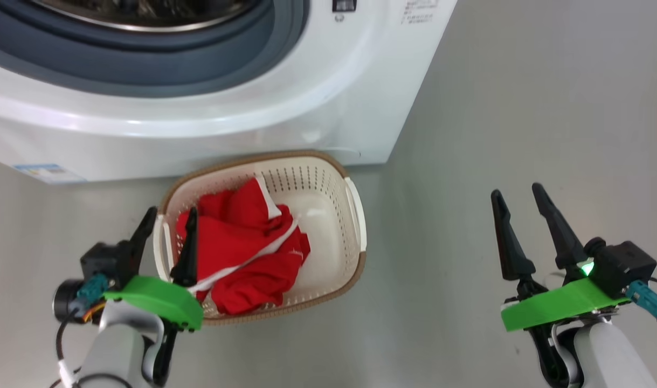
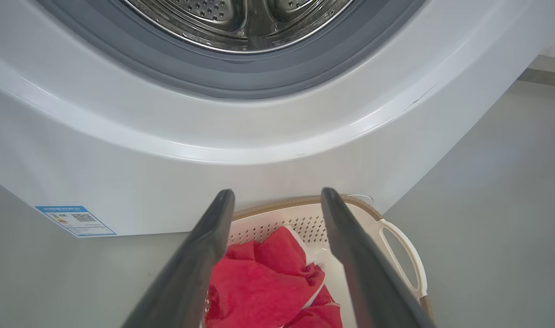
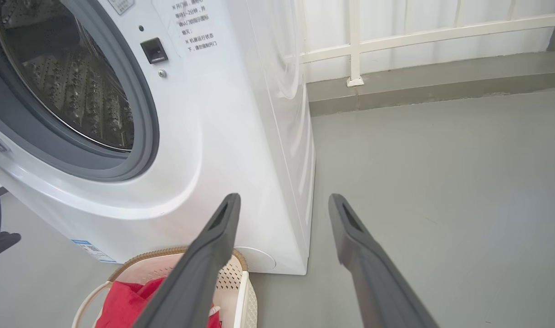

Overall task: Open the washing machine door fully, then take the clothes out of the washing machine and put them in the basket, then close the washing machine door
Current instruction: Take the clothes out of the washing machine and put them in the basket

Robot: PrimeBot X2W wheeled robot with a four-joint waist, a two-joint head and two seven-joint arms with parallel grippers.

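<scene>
The clothes (image 1: 242,248) lay in the basket (image 1: 328,231) by the washer (image 1: 253,124). The left gripper (image 1: 172,213), at the basket, and the right gripper (image 1: 517,189), off to the side, both gaped wide and empty.

We see the grey floor (image 1: 522,108) bearing the white front-loading washing machine (image 1: 253,124) ahead of the left gripper (image 1: 172,211), and the cream perforated basket (image 1: 317,183) just beneath that gripper, near the washer's base, well left of the right gripper (image 1: 517,189).
</scene>
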